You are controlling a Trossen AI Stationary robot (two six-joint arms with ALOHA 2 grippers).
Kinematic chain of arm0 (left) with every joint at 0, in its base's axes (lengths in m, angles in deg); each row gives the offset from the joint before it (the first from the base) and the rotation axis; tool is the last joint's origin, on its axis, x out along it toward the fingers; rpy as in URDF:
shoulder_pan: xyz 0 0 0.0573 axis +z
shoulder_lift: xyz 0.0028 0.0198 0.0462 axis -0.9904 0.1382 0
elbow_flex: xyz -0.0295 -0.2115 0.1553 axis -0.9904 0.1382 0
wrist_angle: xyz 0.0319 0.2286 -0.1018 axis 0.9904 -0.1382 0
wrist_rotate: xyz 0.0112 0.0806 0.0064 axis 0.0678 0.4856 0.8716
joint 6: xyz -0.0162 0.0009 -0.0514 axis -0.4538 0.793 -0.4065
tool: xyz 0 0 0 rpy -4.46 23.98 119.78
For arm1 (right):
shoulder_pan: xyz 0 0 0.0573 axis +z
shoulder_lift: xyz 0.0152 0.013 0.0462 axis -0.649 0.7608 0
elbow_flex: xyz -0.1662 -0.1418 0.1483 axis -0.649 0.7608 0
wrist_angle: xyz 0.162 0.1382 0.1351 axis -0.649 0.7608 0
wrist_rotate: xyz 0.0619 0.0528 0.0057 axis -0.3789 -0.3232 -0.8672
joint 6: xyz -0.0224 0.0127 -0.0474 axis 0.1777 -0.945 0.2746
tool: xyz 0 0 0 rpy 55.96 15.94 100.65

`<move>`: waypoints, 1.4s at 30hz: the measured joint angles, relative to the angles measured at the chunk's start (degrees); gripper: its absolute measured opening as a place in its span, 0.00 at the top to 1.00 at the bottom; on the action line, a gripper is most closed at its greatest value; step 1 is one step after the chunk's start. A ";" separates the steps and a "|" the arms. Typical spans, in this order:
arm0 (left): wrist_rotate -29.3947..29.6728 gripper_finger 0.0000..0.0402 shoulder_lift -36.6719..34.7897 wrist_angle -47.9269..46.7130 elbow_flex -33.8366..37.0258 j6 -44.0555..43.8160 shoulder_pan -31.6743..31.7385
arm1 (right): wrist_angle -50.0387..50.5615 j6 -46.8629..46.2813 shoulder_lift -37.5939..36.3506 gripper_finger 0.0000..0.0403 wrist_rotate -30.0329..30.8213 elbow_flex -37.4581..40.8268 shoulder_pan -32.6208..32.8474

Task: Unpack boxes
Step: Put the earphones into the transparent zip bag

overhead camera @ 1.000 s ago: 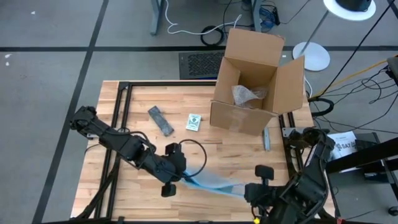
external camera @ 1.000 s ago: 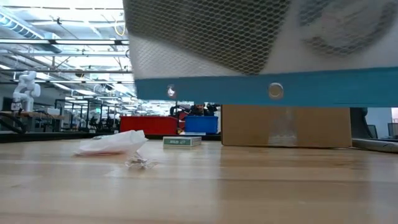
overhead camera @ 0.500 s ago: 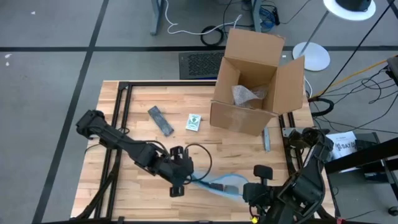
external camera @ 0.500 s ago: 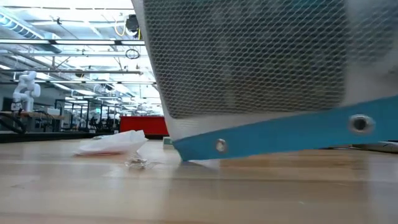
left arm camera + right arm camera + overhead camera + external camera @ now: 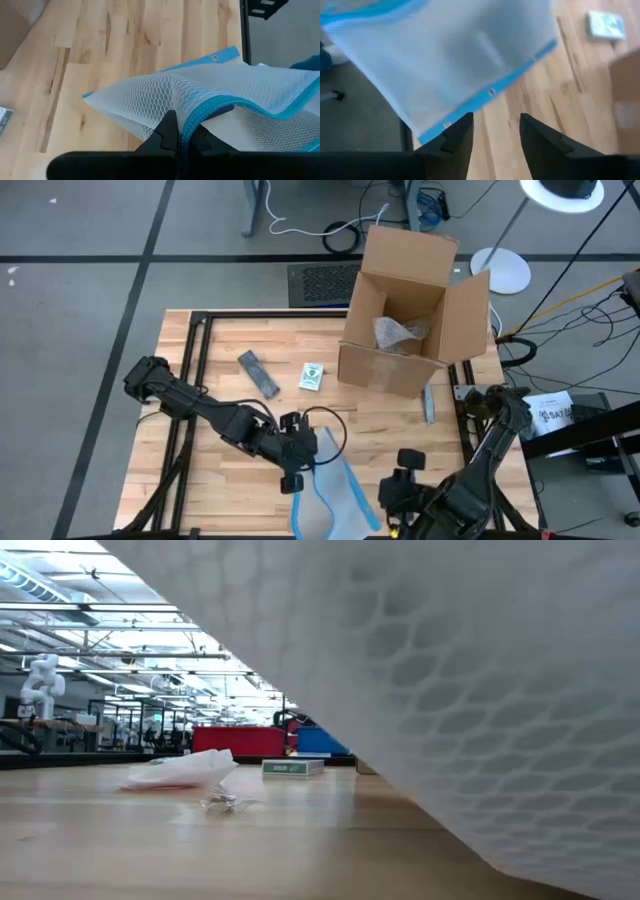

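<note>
Two items lie unpacked left of the open cardboard box (image 5: 408,325) at the table's far right; crumpled wrapping remains inside. My left gripper (image 5: 298,470) clenches the mesh pouch (image 5: 330,500) near the front edge; my right gripper (image 5: 492,132) stands released.

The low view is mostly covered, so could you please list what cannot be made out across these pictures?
- Low view: the mesh pouch fills most of the picture and hides the cardboard box and both arms.
- High view: what lies in the box is only a crumpled clear wrapping; anything under it is hidden.
- High view: the print on the small green packet is too small to read.
- Left wrist view: the left tool pinches the pouch's blue edge, which covers its tips.
</note>
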 joint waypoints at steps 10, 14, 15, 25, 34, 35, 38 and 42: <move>-1.06 1.00 -0.02 2.33 -0.02 1.24 2.83 | -9.72 4.87 0.02 0.62 11.69 0.61 -2.52; -1.42 1.00 -0.02 4.70 -0.02 2.45 3.97 | -18.90 7.87 -0.02 0.62 11.09 0.27 -4.91; -1.51 1.00 -0.02 5.17 -0.04 2.67 4.25 | -20.61 8.52 0.16 0.62 11.11 0.28 -5.63; -2.10 1.00 -0.04 6.42 -0.09 4.26 4.79 | -22.48 5.42 0.46 0.62 13.87 0.28 -11.24; -2.84 1.00 -0.07 7.53 -0.11 5.76 4.77 | -20.15 8.00 1.31 0.62 12.47 0.28 -15.64; -2.84 1.00 -0.08 7.34 -0.16 5.87 4.77 | -19.68 8.02 1.84 0.62 12.02 0.28 -15.94; -2.99 1.00 -0.07 6.86 -0.60 6.80 4.81 | -18.88 8.12 3.08 0.62 9.91 0.28 -16.66; -3.29 1.00 -0.07 6.98 -1.36 8.16 4.76 | -15.76 8.49 4.71 0.62 9.34 0.22 -16.82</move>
